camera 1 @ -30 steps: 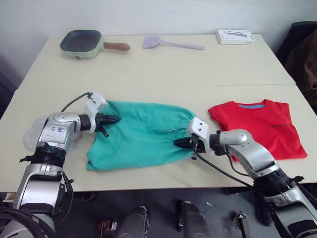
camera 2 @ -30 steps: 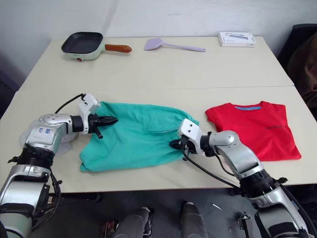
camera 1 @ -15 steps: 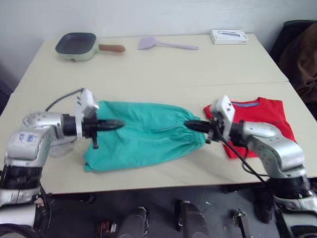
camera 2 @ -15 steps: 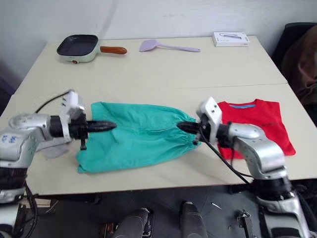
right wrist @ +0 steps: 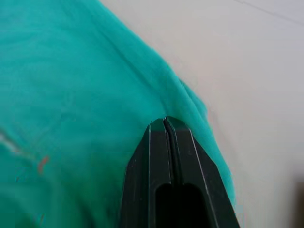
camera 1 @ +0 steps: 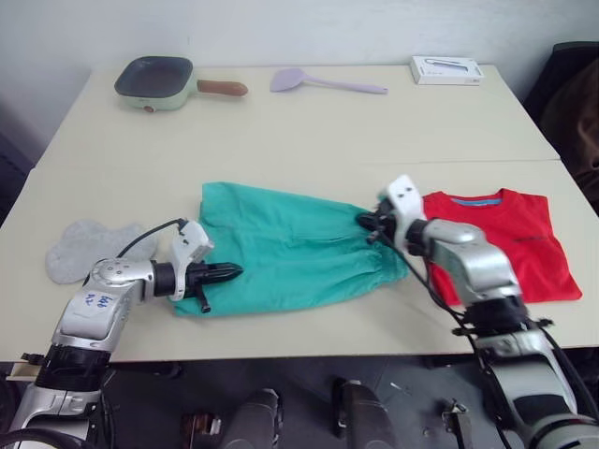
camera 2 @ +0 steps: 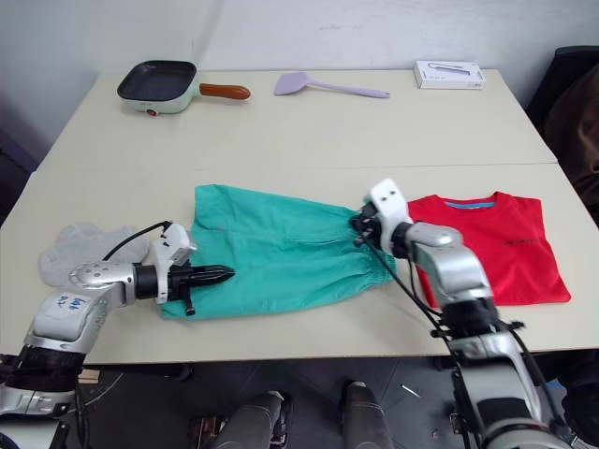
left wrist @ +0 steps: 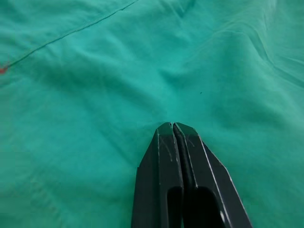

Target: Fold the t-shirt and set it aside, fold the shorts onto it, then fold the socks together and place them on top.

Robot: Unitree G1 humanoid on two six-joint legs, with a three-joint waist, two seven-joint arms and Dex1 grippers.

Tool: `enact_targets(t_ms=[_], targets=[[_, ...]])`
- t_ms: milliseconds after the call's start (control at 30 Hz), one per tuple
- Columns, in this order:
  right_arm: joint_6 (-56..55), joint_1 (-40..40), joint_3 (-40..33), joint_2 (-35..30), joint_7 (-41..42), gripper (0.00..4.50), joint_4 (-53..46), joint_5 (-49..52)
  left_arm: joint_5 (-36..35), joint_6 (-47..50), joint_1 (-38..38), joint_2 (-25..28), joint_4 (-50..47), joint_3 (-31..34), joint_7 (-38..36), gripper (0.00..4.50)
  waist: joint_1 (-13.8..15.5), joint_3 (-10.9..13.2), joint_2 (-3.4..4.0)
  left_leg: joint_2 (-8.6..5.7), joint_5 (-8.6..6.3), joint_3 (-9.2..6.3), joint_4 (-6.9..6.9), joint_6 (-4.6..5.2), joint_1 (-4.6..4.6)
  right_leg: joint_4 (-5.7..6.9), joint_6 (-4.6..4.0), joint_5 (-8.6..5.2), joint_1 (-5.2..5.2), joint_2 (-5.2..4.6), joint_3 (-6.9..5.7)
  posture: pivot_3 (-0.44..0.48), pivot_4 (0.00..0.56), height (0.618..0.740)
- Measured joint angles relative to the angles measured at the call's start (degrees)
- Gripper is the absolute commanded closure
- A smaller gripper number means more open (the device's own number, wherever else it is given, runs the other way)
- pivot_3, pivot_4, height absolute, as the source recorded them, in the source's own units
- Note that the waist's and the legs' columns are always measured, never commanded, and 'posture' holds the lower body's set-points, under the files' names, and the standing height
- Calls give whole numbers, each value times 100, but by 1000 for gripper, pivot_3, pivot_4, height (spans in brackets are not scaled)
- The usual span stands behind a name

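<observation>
Shorts-fold step. Both jaws are closed, each resting on the shorts [camera 1: 290, 257]: left gripper [camera 1: 232, 272] on the lower-left hem corner, right gripper [camera 1: 367, 223] on the waistband, mid-frame. Teal fabric lies flat, lightly wrinkled. Folded t-shirt [camera 1: 510, 238] sits at right, socks [camera 1: 82, 248] at left. Next likely move: fold, then carry onto the t-shirt.

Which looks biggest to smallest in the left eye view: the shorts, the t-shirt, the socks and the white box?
1. shorts
2. t-shirt, close behind; partly hidden by the right arm, so unsure against the shorts
3. socks
4. white box, though it lies farthest from the camera
</observation>
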Motion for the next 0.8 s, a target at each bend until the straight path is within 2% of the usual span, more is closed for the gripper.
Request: enact_targets(t_ms=[67, 200, 333, 433, 467, 633, 700, 800], targets=[[950, 452, -469, -223, 37, 3939, -912, 634, -21, -1, 40, -13, -28, 14, 6, 4500, 8, 0, 0, 4, 0, 0, 2, -1, 0, -2, 0, 0, 2, -6, 2, 0, 150, 740], [2736, 939, -1504, -291, -151, 2552, -2147, 1899, -3, -76, 82, -97, -27, -3, 56, 4500, -8, 0, 0, 12, 10, 9, 2, -18, 11, -21, 0, 0, 9, -7, 13, 0, 150, 740], [4330, 1033, -2502, 196, -587, 1154, -2612, 2655, 66, -172, 104, -220, -29, -73, 117, 4500, 15, -4, -3, 24, 17, 10, -3, -28, 20, -6, -1, 0, 10, -4, 13, 0, 150, 740], [4736, 1361, -2698, 386, -999, 209, -2690, 3223, 82, -219, 108, -292, -26, -113, 144, 4500, 16, -5, -3, 20, 20, 10, -4, -32, 20, -3, -2, -1, 8, -5, 17, 0, 150, 740], [4772, 1462, -2717, 488, -1171, 35, -2687, 3390, 82, -242, 108, -313, -26, -118, 155, 4500, 15, -5, -4, 19, 19, 10, -4, -31, 20, -3, -2, -1, 8, -5, 18, 0, 150, 740], [4780, 1809, -2783, 913, -2490, 35, -2334, 4390, 108, -354, 87, -349, -21, -219, 117, 4500, 6, -6, -4, 9, 20, 10, -5, -28, 20, -3, -2, 0, 7, -9, 22, 0, 150, 740], [4781, 1779, -2877, 1073, -2895, 35, -2224, 4668, 130, -384, 88, -348, -13, -221, 116, 4500, 4, -10, -8, 12, 20, 10, -6, -28, 22, -2, -2, -1, 7, -9, 22, 0, 150, 740], [4784, 1466, -3101, 1669, -3628, 35, -1742, 4945, 181, -430, 24, -358, -2, -280, 116, 4500, -33, -32, -32, 18, 22, 13, -8, -33, 30, -1, -2, -1, 9, -4, 26, 0, 150, 740]])
